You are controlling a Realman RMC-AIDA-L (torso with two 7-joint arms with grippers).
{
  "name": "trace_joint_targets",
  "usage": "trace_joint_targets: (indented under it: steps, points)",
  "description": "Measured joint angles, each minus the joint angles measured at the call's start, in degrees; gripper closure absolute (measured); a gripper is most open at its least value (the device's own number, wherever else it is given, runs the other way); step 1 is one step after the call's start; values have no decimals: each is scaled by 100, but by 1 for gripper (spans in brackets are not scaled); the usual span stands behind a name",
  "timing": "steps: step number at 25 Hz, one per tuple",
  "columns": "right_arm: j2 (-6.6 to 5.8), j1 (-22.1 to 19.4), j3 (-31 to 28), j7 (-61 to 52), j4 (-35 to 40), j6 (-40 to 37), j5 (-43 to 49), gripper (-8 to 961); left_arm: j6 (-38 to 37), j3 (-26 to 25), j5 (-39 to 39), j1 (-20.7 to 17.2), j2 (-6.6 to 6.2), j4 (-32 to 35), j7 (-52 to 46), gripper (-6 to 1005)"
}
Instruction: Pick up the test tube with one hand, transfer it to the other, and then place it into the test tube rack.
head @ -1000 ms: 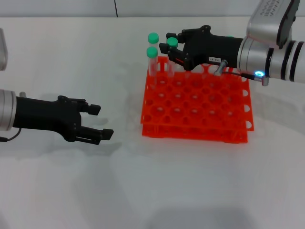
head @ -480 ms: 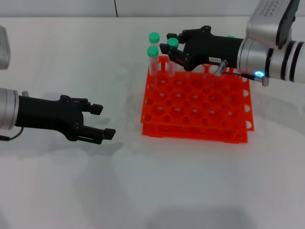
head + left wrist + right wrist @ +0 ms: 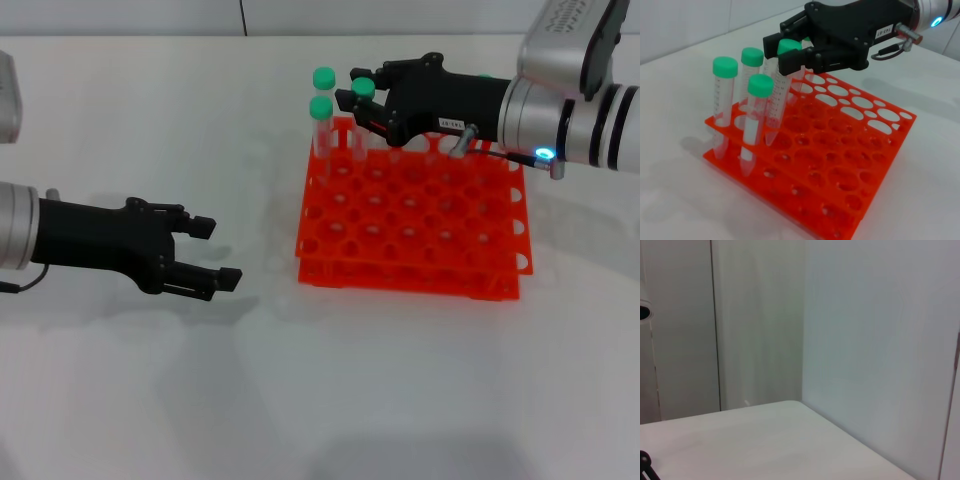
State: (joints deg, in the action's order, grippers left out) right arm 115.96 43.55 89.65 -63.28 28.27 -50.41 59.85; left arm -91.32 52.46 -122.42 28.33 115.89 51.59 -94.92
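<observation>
At least five green-capped tubes are seen at the far side of the orange rack (image 3: 412, 215), which is set on the white table (image 3: 300, 400). Three of them stand upright in holes along the rack's left edge and far row, as shown in the left wrist view: one (image 3: 722, 105) at the outer corner, one (image 3: 751, 67) behind it, and one (image 3: 754, 120) nearest that camera. A fourth, the test tube (image 3: 780, 90), is clamped just under its green cap between the fingers of the right gripper (image 3: 358, 103), which is reached in over the rack's far edge from the right. This tube is held slightly tilted, with its rounded tip lowered into a hole of the rack's top tier, just beside those three tubes; whether the tip is seated in the lower tier cannot be told. In the head view its cap (image 3: 362, 89) is seen between the black fingertips, near the caps of two neighbouring tubes (image 3: 321, 105).

The left gripper (image 3: 215, 253) is held low over the bare table, well apart from the rack on its left side, with its two fingers spread apart and nothing between them. Its fingertips are pointed toward the rack.

Nothing of the rack or tubes is shown by the right wrist camera; only pale walls and a table corner are seen there
</observation>
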Motion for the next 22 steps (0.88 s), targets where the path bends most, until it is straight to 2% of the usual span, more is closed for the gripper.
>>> trace_joint_targets:
  steps: [17,22]
  points:
    - [-13,-22,-39,9,58,2,-6,662,9,0,-1,14,-15,0,14,132]
    - [-13,-199,-96,27,279,-29,-9,512,9,-23,14,-1,-14,0,17,132]
